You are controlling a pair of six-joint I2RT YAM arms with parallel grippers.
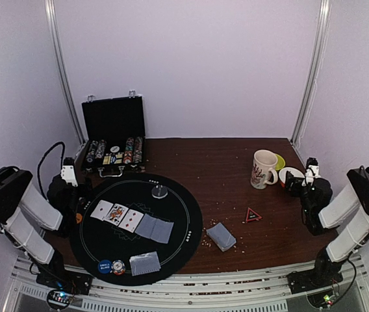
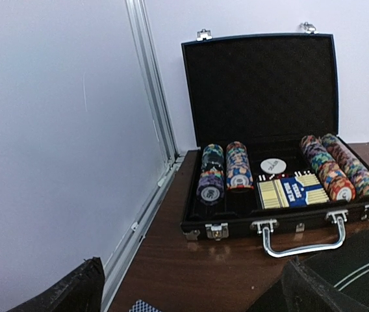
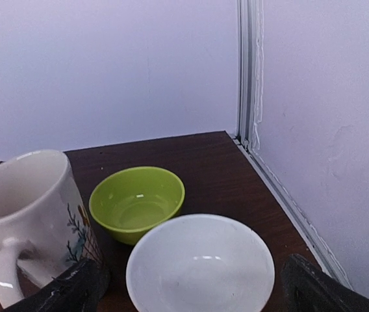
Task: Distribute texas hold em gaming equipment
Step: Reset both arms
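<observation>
The round black mat [image 1: 106,242] is lying on the left of the worktop [image 1: 230,166]. The left end effector [image 2: 194,273] and right end effector [image 3: 191,273] are both gaping wide, gripping nothing. The five cards [image 1: 132,221] are sitting in a row mid-mat. The deck [image 1: 221,236] is resting on the worktop just right of the mat. The blue chip [image 1: 104,266] and red-white chip [image 1: 118,267] are sitting side by side at the mat's near edge.

white arm links [image 1: 38,209], black cables [image 1: 44,160]

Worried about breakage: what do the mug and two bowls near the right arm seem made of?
Mug: probably glazed ceramic, glossy with a printed pattern. Green bowl: shiny, with sharp highlights; ceramic or plastic, unclear. White bowl: smooth, soft sheen; equally unclear.
</observation>
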